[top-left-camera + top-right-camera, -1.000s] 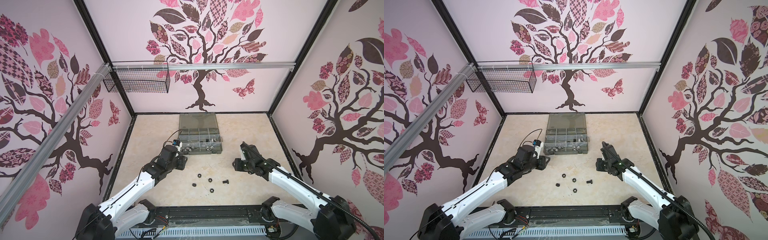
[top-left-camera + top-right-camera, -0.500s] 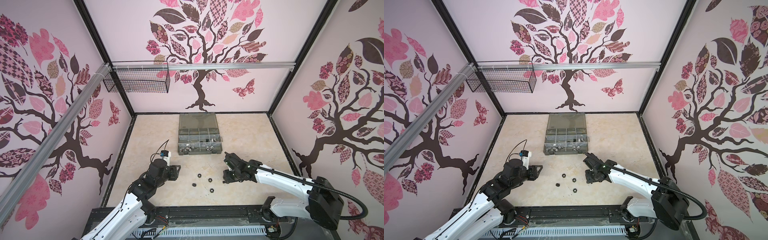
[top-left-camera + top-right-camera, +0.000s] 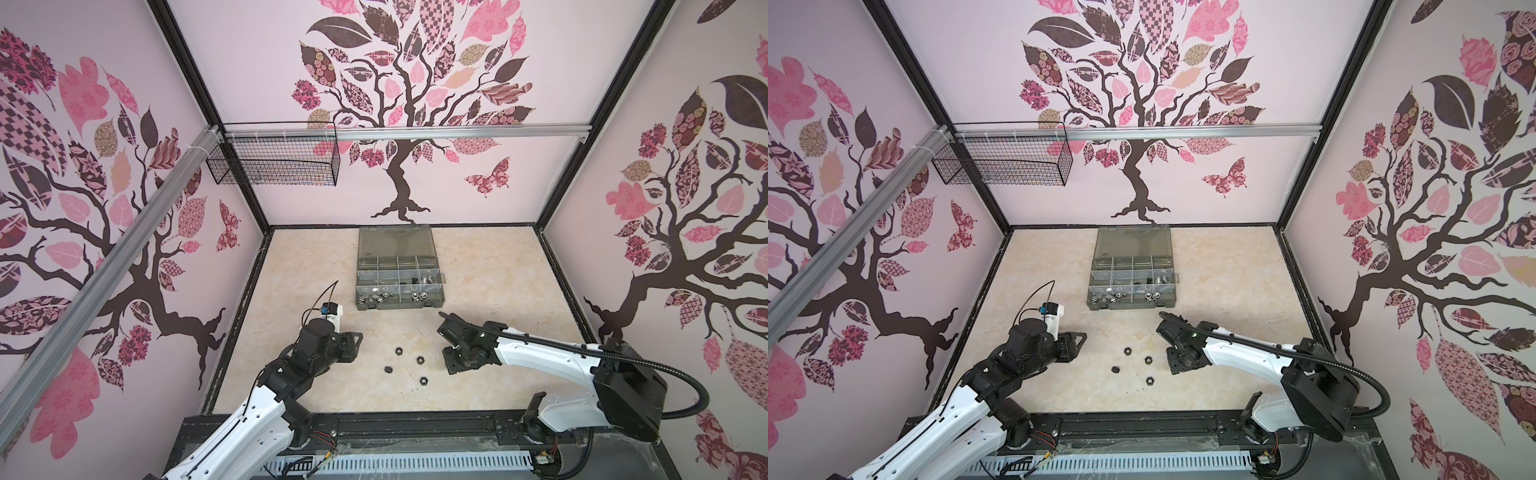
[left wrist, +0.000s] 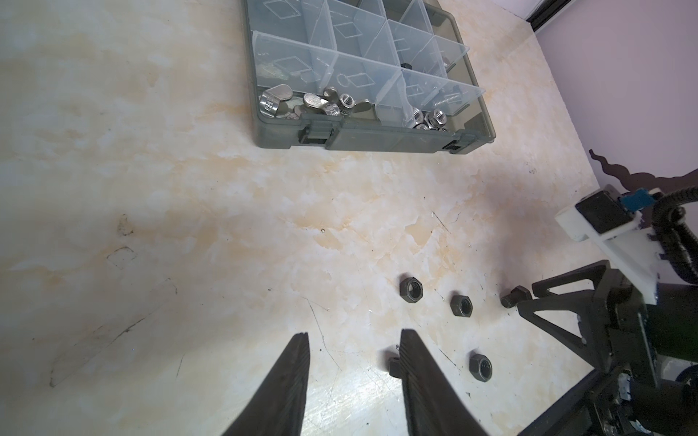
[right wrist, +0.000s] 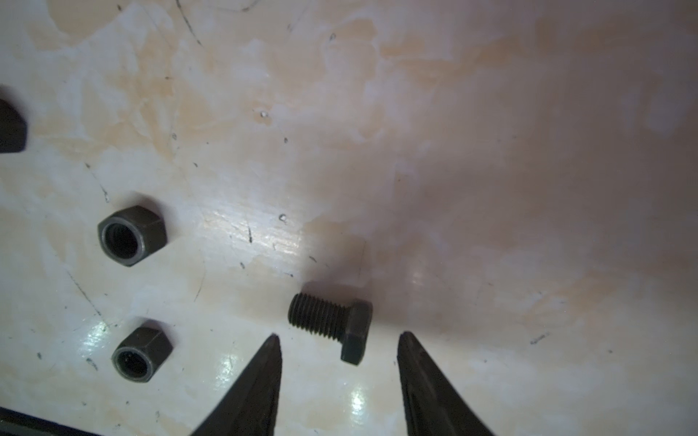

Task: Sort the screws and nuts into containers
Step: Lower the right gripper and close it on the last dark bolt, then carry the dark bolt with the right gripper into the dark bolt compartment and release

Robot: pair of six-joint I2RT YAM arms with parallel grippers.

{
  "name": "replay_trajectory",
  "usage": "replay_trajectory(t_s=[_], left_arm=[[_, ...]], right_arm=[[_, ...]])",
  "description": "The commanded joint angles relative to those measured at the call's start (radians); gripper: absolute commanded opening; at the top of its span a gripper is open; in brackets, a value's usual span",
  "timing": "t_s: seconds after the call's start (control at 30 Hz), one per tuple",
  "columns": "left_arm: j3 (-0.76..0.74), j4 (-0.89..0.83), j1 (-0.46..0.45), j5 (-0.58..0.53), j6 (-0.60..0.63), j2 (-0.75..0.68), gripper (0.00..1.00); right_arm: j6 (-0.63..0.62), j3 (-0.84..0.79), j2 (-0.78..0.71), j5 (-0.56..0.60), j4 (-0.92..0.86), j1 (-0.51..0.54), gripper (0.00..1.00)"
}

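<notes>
The right pincer (image 5: 340, 336) gapes empty, the short matte-black hex-head metal screw (image 5: 325, 319) lying at its tips (both shank and head between them), so closing now could squirt it away.

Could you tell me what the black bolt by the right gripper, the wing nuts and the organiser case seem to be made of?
Black bolt: probably steel with a matte black coating; dull dark surface, crisp threads.
Wing nuts: bright metal, bare or plated; silvery glints.
Organiser case: smoky translucent plastic; light and contents show through it.
</notes>
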Motion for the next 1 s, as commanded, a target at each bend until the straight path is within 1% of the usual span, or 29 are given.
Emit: replay_trajectory(t_s=[0.0,0.23,0.4,0.57,0.73,0.83,0.97], left_arm=[[-0.033,0.018,0.000,0.013,-0.003,0.001,0.43],[-0.033,0.024,0.000,0.025,-0.003,0.010,0.42],[-0.036,0.028,0.000,0.032,-0.001,0.014,0.43],[-0.035,0.030,-0.002,0.035,0.000,0.018,0.42],[-0.038,0.032,-0.004,0.034,-0.001,0.019,0.43],[-0.036,0.029,-0.003,0.034,-0.002,0.017,0.42],[-0.030,0.016,-0.004,0.032,-0.003,0.005,0.43]], right_arm=[[0.012,0.047,0.047,0.020,-0.021,0.020,0.52],[0.013,0.082,0.129,0.051,-0.034,0.052,0.50],[0.022,0.091,0.167,0.070,-0.041,0.075,0.44],[0.019,0.094,0.181,0.086,-0.044,0.089,0.39],[0.004,0.105,0.164,0.110,-0.050,0.090,0.35],[-0.056,0.154,0.137,0.143,-0.062,0.086,0.34],[-0.224,0.306,0.119,0.205,-0.090,0.018,0.34]])
